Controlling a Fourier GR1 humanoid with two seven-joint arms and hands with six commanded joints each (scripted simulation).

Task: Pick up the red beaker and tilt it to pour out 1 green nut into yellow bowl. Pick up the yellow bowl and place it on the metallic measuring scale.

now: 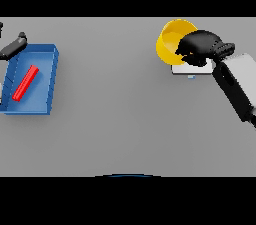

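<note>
The grey table (125, 119) fills the view, and at its left side a blue tray (47, 51) holds a red beaker (25, 83), which lies flat on its side. At the far right the right hand (200, 46) has its dark fingers curled round the near rim of the yellow bowl (170, 39) and holds it tilted, partly over the metallic measuring scale (192, 68). I cannot tell if the bowl already touches the scale or hangs just above it, because the hand and the bowl cover most of the plate. The bowl looks stiff, light and smooth, so I judge it can slip in a rim pinch; a firm hold on the rim wall seems the best place. The left hand (14, 45) shows only at the left edge beside the tray, cut off, and its fingers are not clear. No green nut can be made out inside the bowl.
</note>
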